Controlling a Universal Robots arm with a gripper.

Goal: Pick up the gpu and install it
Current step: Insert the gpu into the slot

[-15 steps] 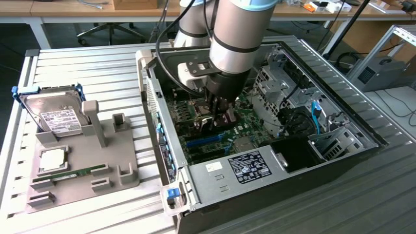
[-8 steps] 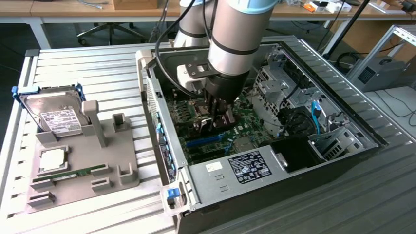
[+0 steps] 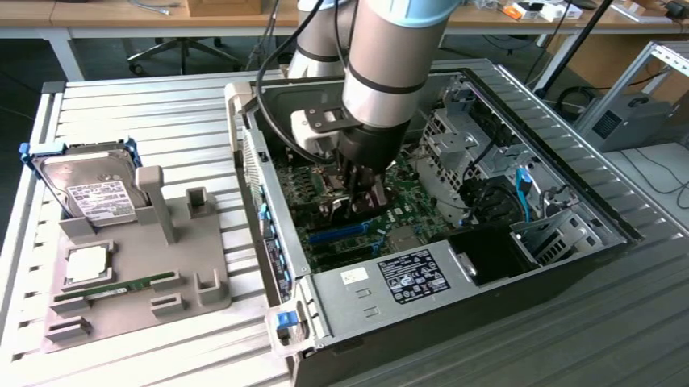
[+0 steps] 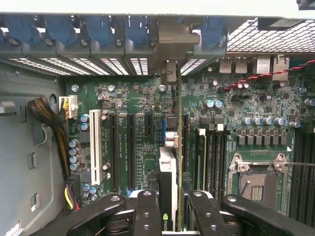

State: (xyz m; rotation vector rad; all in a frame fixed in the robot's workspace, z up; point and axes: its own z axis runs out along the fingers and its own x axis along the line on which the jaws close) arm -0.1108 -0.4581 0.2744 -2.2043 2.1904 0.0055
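The gpu [image 4: 169, 169] shows edge-on in the wrist view, standing upright over the green motherboard [image 4: 138, 98] between the two black fingers [image 4: 147, 214]. Its metal end bracket [image 4: 168, 73] reaches the rear slot openings of the case. My gripper [image 4: 174, 216] is shut on the card. In the exterior view my gripper [image 3: 361, 197] is deep inside the open computer case [image 3: 431, 278], with the gpu [image 3: 342, 211] low over the board near the blue expansion slots [image 3: 339, 234]. Whether the card's edge sits in a slot is hidden.
A grey fixture tray [image 3: 140, 266] at the exterior view's left holds a silver hard drive [image 3: 95, 193], a processor [image 3: 86, 264] and a green memory stick [image 3: 119, 286]. Inside the case are a cable bundle [image 4: 49, 118], a white slot [image 4: 96, 147] and the processor socket [image 4: 258, 179].
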